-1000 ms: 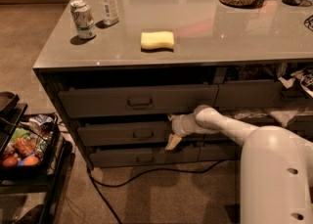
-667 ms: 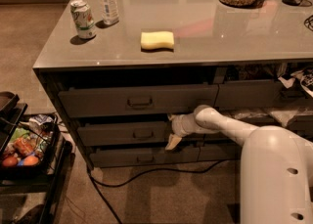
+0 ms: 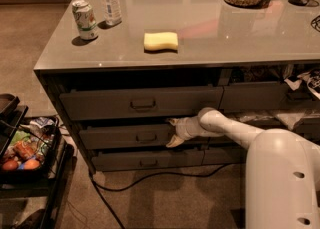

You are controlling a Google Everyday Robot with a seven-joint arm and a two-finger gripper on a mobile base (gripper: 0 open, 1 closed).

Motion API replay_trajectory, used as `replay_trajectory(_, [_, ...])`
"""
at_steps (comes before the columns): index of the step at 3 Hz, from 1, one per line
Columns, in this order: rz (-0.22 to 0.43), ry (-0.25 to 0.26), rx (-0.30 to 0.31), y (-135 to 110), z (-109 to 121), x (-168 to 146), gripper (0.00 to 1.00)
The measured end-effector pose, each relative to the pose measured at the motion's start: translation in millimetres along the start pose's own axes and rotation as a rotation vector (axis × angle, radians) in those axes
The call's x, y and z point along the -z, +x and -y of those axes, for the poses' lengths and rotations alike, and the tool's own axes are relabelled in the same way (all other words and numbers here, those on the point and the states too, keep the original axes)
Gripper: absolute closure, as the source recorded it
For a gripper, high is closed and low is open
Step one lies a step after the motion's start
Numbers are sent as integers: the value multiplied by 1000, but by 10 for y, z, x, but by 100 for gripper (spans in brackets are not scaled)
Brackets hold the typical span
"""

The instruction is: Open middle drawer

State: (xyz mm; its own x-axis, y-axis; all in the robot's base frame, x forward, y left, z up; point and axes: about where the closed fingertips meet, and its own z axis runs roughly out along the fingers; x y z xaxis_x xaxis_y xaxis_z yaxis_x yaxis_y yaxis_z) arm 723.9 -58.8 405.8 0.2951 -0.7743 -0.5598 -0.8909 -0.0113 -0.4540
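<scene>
Holding exactly where it was a second ago, the white two-finger gripper is sitting at the right end of the wide dark-grey middle drawer, reaching in from the right on its pale rounded arm. The drawer is lying between the taller-fronted grey top drawer and the low grey bottom drawer, under the glossy grey countertop, and its flat front is showing no shift outward over that second. The jaws are looking spread, one tip pointing up near the front's top edge and the other hanging low by its bottom right corner; they are not closing on the small dark bar handle, which is standing free just to the gripper's left. As I judge it, the pull is not yet making headway: the gripper is closing its fingers beside the handle, and the opening is still waiting to be done.
</scene>
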Motion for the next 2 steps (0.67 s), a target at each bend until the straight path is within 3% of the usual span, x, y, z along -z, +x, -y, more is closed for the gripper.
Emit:
replay_trajectory(1, [0,0,0,0,0,0,25])
replay_trajectory(2, [0,0,0,0,0,0,43])
